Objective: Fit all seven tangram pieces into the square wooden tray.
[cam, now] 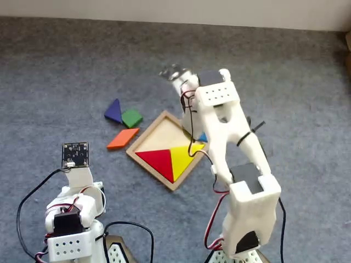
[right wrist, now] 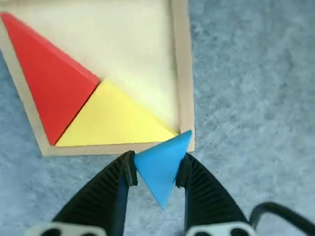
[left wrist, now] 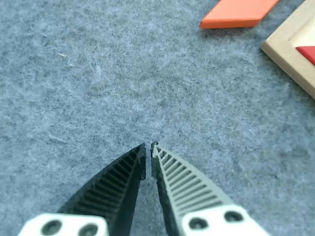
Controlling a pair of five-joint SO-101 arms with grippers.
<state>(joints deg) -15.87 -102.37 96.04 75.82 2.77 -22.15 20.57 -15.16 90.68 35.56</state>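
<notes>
The square wooden tray [cam: 155, 127] lies on the grey carpet with a red triangle [cam: 157, 160] and a yellow triangle [cam: 184, 157] inside it. My right gripper [right wrist: 156, 169] is shut on a light blue triangle [right wrist: 162, 160], held above the tray's corner rim [right wrist: 183, 88]; a bit of the blue triangle [cam: 203, 137] peeks out under the arm. An orange parallelogram [cam: 123, 138], a green square [cam: 131, 118] and a dark blue triangle [cam: 113, 111] lie on the carpet left of the tray. My left gripper [left wrist: 148, 147] is shut over bare carpet, short of the orange parallelogram [left wrist: 237, 13].
My right wrist camera shows at the far end of the right arm. The tray's edge [left wrist: 288, 54] shows in the left wrist view. Open carpet stretches to the left, the right and the back.
</notes>
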